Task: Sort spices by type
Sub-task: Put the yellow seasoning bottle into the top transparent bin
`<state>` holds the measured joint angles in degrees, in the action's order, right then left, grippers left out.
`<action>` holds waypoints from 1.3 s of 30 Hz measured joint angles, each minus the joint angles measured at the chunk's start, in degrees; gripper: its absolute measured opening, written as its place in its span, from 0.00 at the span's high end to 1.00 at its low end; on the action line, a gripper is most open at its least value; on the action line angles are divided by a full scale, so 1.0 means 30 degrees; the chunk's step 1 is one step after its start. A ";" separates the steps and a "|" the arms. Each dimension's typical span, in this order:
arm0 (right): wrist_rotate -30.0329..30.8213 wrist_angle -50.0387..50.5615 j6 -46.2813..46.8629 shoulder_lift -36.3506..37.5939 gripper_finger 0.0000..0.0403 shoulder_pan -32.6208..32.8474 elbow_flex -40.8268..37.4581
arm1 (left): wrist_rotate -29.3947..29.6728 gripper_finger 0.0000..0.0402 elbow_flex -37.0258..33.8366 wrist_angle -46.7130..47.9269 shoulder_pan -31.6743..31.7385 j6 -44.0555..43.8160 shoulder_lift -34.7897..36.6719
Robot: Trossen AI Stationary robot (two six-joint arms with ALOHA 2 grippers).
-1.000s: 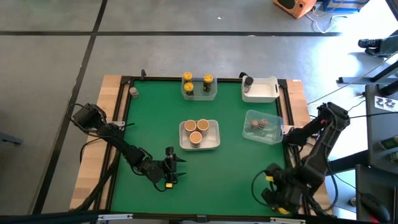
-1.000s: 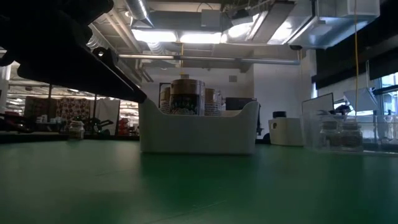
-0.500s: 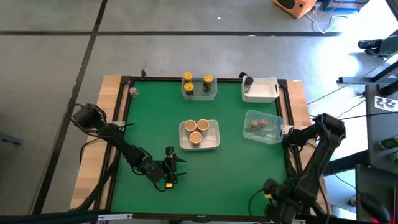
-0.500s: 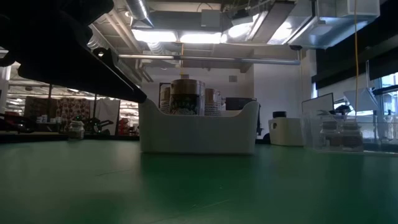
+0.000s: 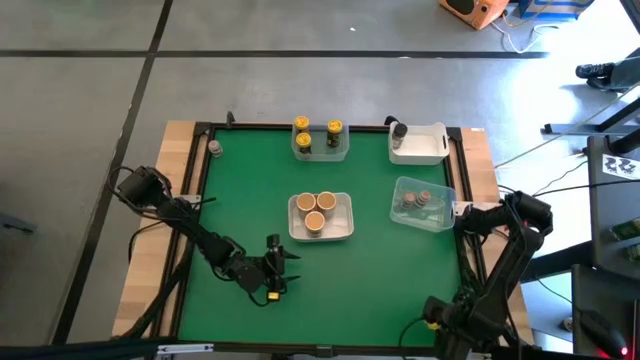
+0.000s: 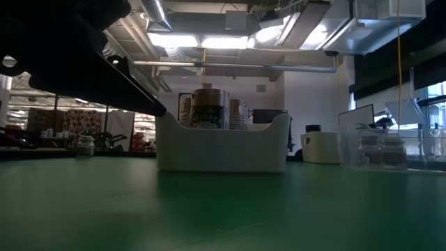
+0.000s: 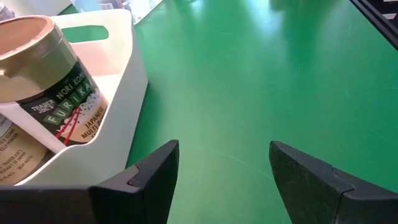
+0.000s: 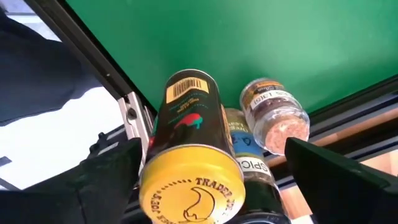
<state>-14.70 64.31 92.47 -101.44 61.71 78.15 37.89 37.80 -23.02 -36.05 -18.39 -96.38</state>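
Green worktop (image 5: pixel 250 200) carries four tubs. Central white tub (image 5: pixel 342 228): three tan-capped spices (image 5: pixel 317 211). Far tub (image 5: pixel 340 151): yellow-capped jars (image 5: pixel 333 128). Left gripper (image 5: pixel 276 270) low near centre tub, jaws apart, empty. Right gripper (image 5: pixel 440 335) at near edge, jaws apart, yellow-capped jar (image 8: pixel 189 168) between them.

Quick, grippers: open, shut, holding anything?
Left gripper: open, holding nothing, beside the white tub.
Right gripper: open, over jars, nothing gripped.

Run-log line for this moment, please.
left hand open, empty, beside white tub | right hand open over yellow-capped jar, ungripped
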 joint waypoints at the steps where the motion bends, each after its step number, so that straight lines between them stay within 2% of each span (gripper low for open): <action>1: 0.0006 0.0015 0.0002 -0.0020 0.03 0.0132 0.0000 | 0.0000 0.42 0.0000 0.0004 0.0000 0.0000 0.0000; 13: 0.0657 0.0058 0.0052 -0.0025 0.03 0.1627 0.0000 | 0.0000 0.42 0.0000 0.0018 0.0000 0.0058 0.0000; 19: 0.1049 0.0039 0.0163 -0.0149 0.04 0.1693 0.0000 | 0.0000 0.42 0.0000 0.0026 0.0000 0.0058 0.0000; 23: 0.1056 -0.0563 -0.0400 -0.0741 0.12 0.1678 0.0000 | 0.0000 0.42 -0.0002 0.0035 0.0000 0.0056 0.0000; 31: 0.0656 -0.0998 -0.0540 -0.1351 0.40 0.1678 0.0007 | 0.0000 0.42 -0.0007 0.0033 0.0000 0.0135 0.0000; 39: 0.0758 -0.0867 -0.0357 -0.1351 0.41 0.1022 0.0007 | 0.0000 0.42 -0.0007 0.0033 0.0000 0.0131 0.0000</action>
<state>-12.43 61.71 91.40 -105.49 64.77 78.17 37.89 37.78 -22.92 -36.05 -18.00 -96.38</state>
